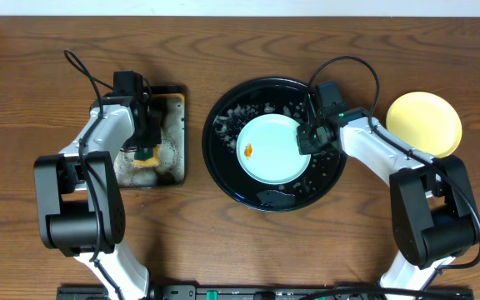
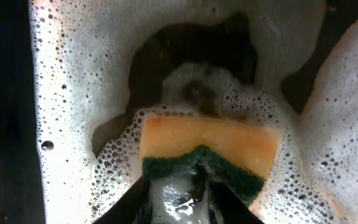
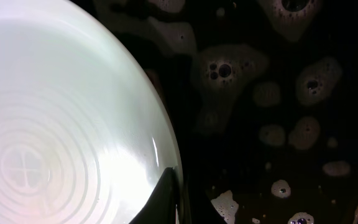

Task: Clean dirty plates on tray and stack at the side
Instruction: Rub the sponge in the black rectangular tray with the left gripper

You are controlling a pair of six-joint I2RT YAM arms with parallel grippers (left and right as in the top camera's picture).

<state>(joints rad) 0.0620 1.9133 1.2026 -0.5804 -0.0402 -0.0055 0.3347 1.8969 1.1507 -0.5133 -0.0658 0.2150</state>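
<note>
1. The left gripper [image 1: 146, 143] hangs over a small rectangular black tray [image 1: 179, 133] on the wooden table [image 1: 23, 83]. From overhead the arm hides most of that tray's middle
2. In the left wrist view white bubbly foam [image 2: 73, 93] covers nearly everything, with dark glossy tray showing through in patches. The left edge of this view is black and unreadable
3. The sponge [image 2: 207, 140] is a soft block, orange-yellow with a coarse dark green scrub layer. Its green edge is pinched between the left gripper's narrowly parted fingertips [image 2: 138, 193], which are cut off by the bottom edge. Suds smear the gap between them
4. The large round tray [image 1: 215, 158] sits at centre, glossy black with a raised rim and flecked with grey-white suds
5. A pale blue-green plate [image 1: 273, 150], round, shallow and smooth, lies inside it with a small orange smear [image 1: 248, 151] left of its middle
6. The right gripper [image 1: 311, 140] is at that plate's right rim with its jaws closed tight. The right wrist view shows a dark fingertip on each side of the rim, but whether the rim is nipped cannot be told. Glare washes out the plate's faint concentric rings
7. A pale yellow plate [image 1: 423, 125] rests on the table at far right, outside the tray, its lower edge hidden by the right arm
</note>
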